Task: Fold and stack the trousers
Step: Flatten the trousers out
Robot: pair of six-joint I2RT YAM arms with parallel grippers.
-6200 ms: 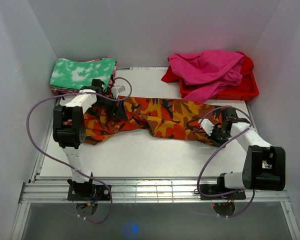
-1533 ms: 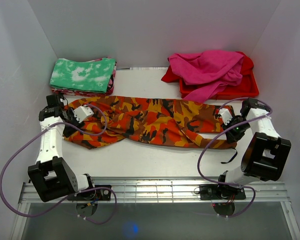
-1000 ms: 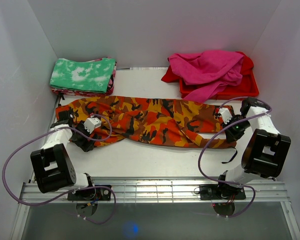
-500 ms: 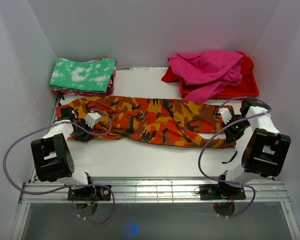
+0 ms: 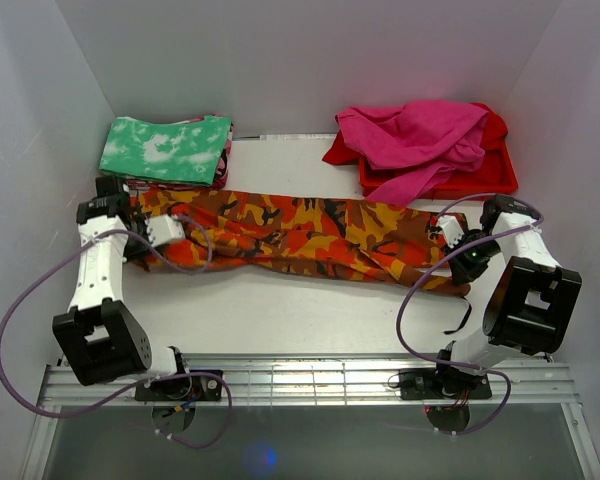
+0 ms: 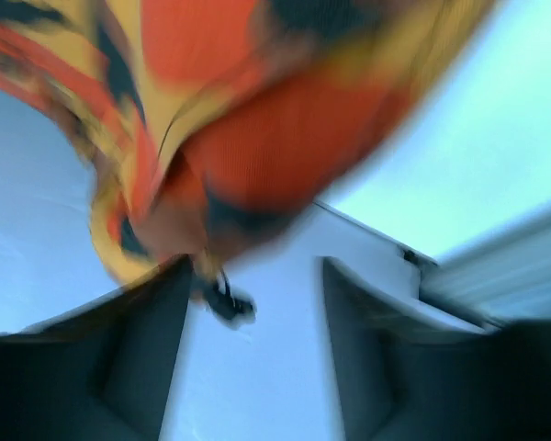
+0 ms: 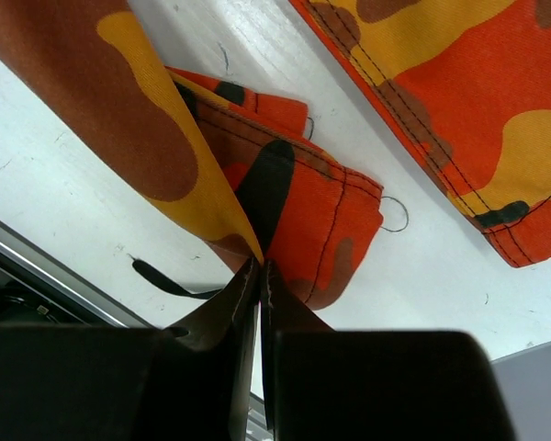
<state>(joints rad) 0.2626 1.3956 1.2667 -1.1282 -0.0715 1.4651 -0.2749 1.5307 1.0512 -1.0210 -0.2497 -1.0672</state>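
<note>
The camouflage trousers [image 5: 300, 235] lie stretched in a long band across the table, from far left to far right. My left gripper [image 5: 145, 245] is at their left end. In the blurred left wrist view its jaws [image 6: 253, 266] stand wide apart with bare table between them, and the cloth [image 6: 257, 156] bunches just ahead, touching the left fingertip. A black drawstring end [image 6: 225, 301] dangles there. My right gripper [image 5: 462, 262] is at the right end. In the right wrist view it [image 7: 260, 265] is shut on a fold of the trousers [image 7: 321, 202].
A folded green-and-white cloth [image 5: 165, 148] sits at the back left. A red tray [image 5: 485, 182] with magenta garments [image 5: 410, 135] stands at the back right. White walls close in on both sides. A black cord [image 5: 458, 315] lies near the right arm.
My left gripper has swung to the left, and the left end of the trousers stayed about where it was. The band is now straighter and narrower. The right gripper has moved a little up and to the right.
</note>
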